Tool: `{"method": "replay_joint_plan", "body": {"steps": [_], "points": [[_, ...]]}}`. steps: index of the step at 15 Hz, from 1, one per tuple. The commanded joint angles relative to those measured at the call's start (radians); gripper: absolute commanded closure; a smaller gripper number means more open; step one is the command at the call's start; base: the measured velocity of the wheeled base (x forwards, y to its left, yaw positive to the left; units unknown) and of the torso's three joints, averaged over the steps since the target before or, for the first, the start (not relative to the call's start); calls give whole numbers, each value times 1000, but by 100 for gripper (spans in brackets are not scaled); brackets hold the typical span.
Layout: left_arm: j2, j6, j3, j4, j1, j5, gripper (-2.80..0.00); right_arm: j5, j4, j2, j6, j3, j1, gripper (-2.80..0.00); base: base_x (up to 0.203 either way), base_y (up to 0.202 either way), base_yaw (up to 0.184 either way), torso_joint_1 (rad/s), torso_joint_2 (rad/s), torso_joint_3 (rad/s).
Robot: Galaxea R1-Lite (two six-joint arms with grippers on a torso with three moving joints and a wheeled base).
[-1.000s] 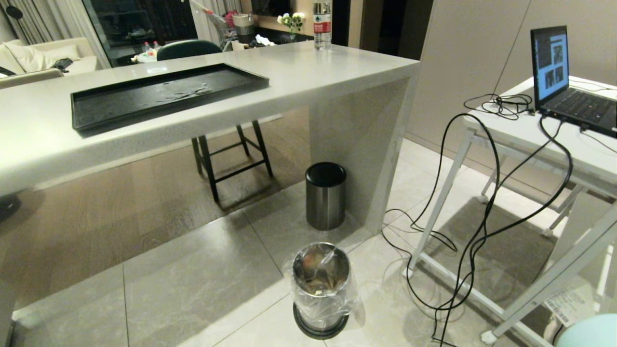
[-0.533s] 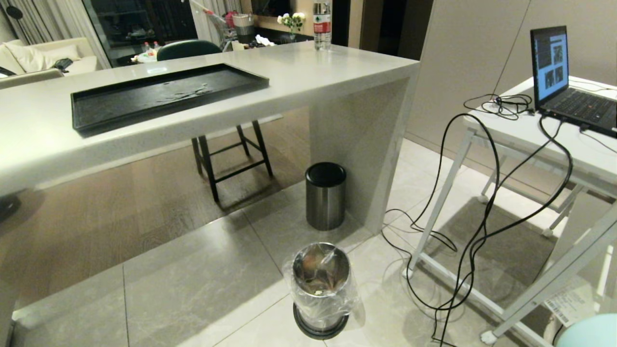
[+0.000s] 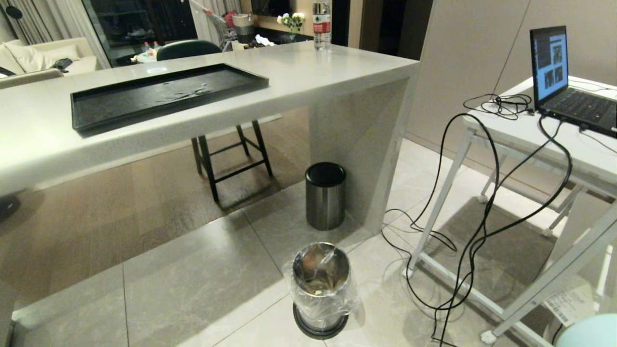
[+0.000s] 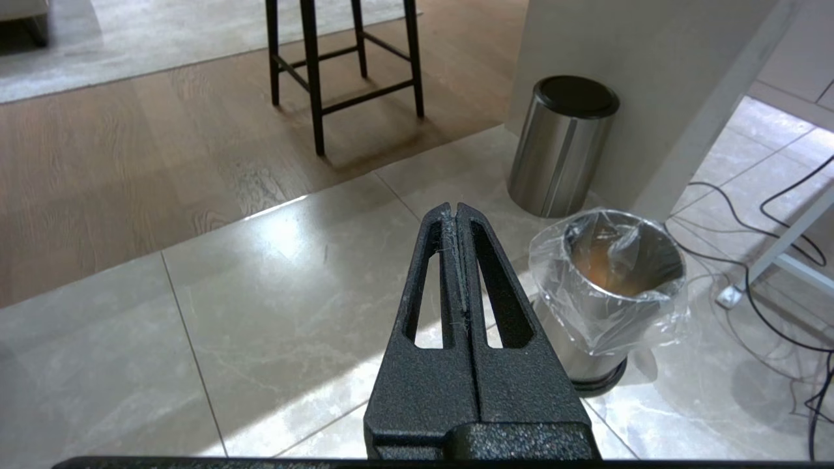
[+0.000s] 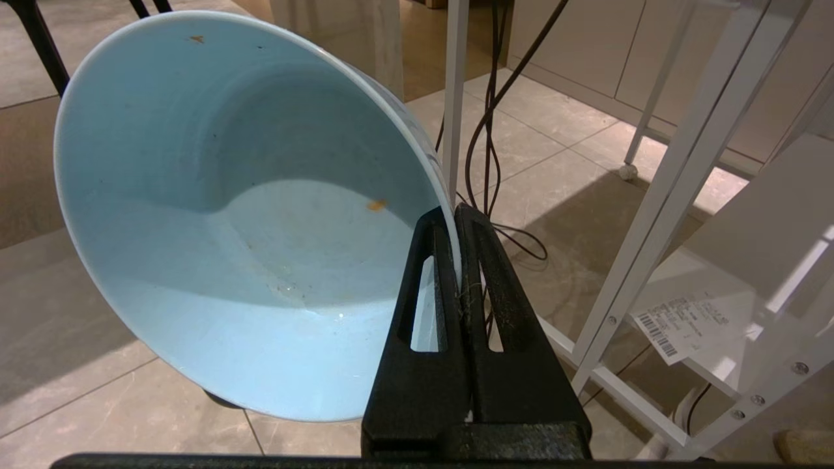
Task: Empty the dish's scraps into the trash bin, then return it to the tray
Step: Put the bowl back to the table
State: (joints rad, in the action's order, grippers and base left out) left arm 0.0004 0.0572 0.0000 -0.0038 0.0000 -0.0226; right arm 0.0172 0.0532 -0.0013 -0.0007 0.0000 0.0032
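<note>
My right gripper [image 5: 455, 210] is shut on the rim of the pale blue dish [image 5: 221, 215], which hangs tilted above the floor; an edge of the dish [image 3: 590, 332] shows at the head view's bottom right corner. A few tiny scraps cling inside the dish. The shiny trash bin [image 3: 321, 284] with its clear bag stands on the floor tiles, a few pale scraps [image 3: 317, 291] inside. Beside that trash bin [image 4: 616, 286], my left gripper [image 4: 455, 208] is shut on nothing. The black tray [image 3: 164, 94] lies bare on the counter.
A brushed-steel bin with a black lid [image 3: 326, 195] stands against the counter's end panel [image 3: 361, 144]. A white trolley table [image 3: 544, 144] with a laptop [image 3: 569, 82] and hanging black cables [image 3: 462, 231] is on the right. A stool [image 3: 231, 149] stands under the counter.
</note>
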Motion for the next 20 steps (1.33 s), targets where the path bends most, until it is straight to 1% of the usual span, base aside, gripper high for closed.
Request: {"method": "replay_joint_plan", "body": {"steps": [1, 4, 16, 18, 20], "points": [[1, 1, 0, -1, 0, 0, 0, 0, -1, 1, 2, 0, 1, 0, 0, 0, 0, 0, 0, 0], [1, 1, 0, -1, 0, 0, 0, 9, 2, 1, 45, 0, 0, 0, 4, -7, 69, 4, 1, 4], [1, 1, 0, -1, 0, 0, 0, 9, 2, 1, 47, 0, 0, 0, -1, -9, 176, 3, 2, 3], [1, 1, 0, -1, 0, 0, 0, 9, 2, 1, 47, 0, 0, 0, 0, -5, 103, 2, 3, 4], [1, 1, 0, -1, 0, 0, 0, 9, 2, 1, 45, 0, 1, 0, 0, 0, 0, 0, 0, 0]]}}
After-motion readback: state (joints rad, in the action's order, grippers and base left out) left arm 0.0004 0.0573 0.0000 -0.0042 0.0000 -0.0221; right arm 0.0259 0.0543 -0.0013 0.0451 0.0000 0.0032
